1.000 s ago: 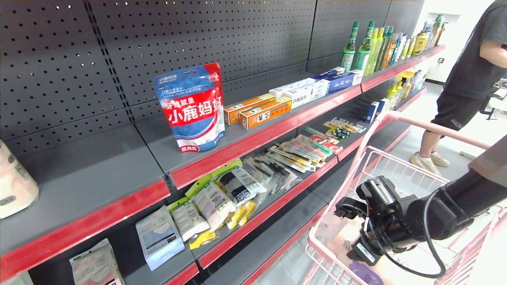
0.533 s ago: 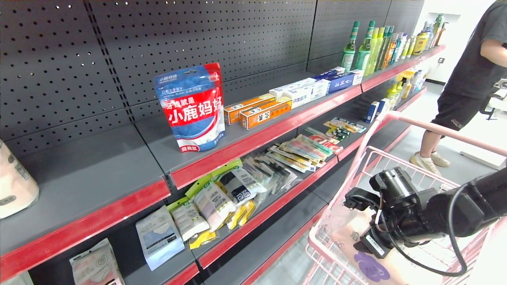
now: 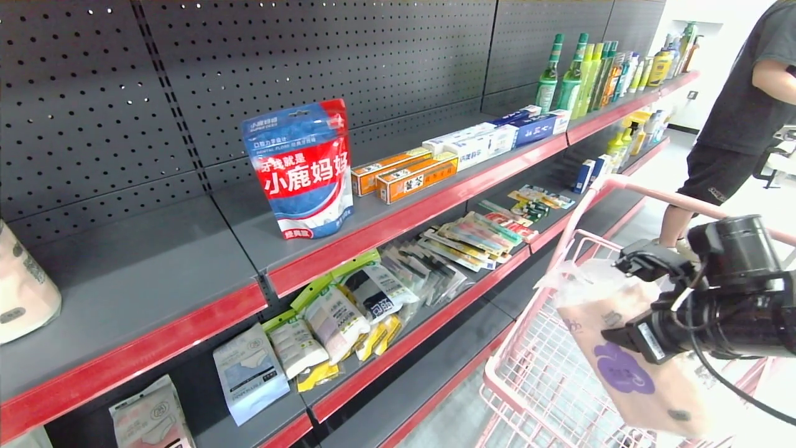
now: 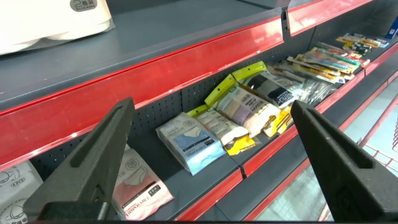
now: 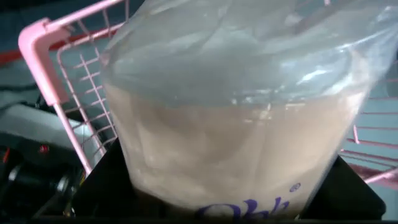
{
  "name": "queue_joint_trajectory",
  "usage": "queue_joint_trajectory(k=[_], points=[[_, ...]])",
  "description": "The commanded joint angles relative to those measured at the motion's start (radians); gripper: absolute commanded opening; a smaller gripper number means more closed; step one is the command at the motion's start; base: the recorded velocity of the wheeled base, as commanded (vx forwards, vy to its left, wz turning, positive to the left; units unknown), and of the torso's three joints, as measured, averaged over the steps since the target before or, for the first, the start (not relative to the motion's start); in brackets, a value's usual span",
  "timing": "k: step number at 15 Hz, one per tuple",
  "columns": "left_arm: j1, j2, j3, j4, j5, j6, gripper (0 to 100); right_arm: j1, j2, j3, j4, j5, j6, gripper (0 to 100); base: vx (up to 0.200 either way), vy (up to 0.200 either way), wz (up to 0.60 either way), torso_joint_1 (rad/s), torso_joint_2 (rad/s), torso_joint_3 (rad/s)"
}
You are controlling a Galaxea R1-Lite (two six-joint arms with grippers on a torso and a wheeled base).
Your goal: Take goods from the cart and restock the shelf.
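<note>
Sitting at the far left of the upper grey metal shelf with a red front edge (image 3: 155, 336) is a white pack of paper rolls (image 3: 22, 286). Further right on the same level, a blue and red stand-up pouch (image 3: 301, 168) stands upright. Two orange cartons (image 3: 407, 174) lie just beside it, then white and blue cartons (image 3: 497, 137), and tall green bottles (image 3: 563, 74) stand at the far end. One level down, flat packets in clear wrappers (image 3: 336, 311) lean in a loose, overlapping row, with slim toothbrush packs (image 3: 476, 236) to their right.

The left gripper (image 4: 211, 109), seen from its own wrist camera, has its two dark fingers (image 4: 99, 162) spread wide with nothing between them. It faces the flat packets in clear wrappers (image 4: 211, 130), well apart from them.

To the right of the shelving stands a pink wire shopping cart (image 3: 528, 386), near the lowest red edges. The right gripper (image 3: 631, 267) is above the cart, its fingers held well apart around the body of a clear plastic bag holding a soft beige pack with a purple mark (image 3: 628, 373). The bag hangs tilted beneath the gripper, over the cart's basket and well apart from the shelves. Whether its lower end touches the cart cannot be told. In the right wrist view the bag (image 5: 236, 124) sits close to the camera between the gripper's dark fingers (image 5: 99, 186), with the cart's pink rim (image 5: 43, 37) behind it.
</note>
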Motion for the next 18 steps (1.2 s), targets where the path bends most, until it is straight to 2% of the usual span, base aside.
queue_joint_trajectory(k=[1,4,7,10,13,16,18], points=[[0.000,0.000,0.000,0.000,0.000,0.000,100,-0.064,-0.159,-0.007,-0.001,-0.003,0.054,0,0.000,0.000,0.00,0.000,0.00,0.000],[0.000,0.000,0.000,0.000,0.000,-0.002,100,-0.133,-0.303,0.005,0.042,-0.003,0.081,0,0.000,0.000,0.00,0.000,0.00,0.000],[0.000,0.000,0.000,0.000,0.000,-0.002,100,-0.162,-0.406,0.005,0.059,-0.030,0.241,0,0.000,0.000,0.00,0.000,0.00,0.000],[0.000,0.000,0.000,0.000,0.000,-0.002,100,-0.173,-0.547,0.011,0.174,-0.046,0.250,0,0.000,0.000,0.00,0.000,0.00,0.000],[0.000,0.000,0.000,0.000,0.000,-0.002,100,-0.185,-0.681,0.033,0.190,-0.044,0.250,0,0.000,0.000,0.00,0.000,0.00,0.000],[0.000,0.000,0.000,0.000,0.000,-0.002,100,-0.191,-0.816,0.022,0.343,-0.046,0.247,0,0.000,0.000,0.00,0.000,0.00,0.000],[0.000,0.000,0.000,0.000,0.000,-0.002,100,-0.203,-0.857,0.030,0.372,-0.050,0.249,0,0.000,0.000,0.00,0.000,0.00,0.000]])
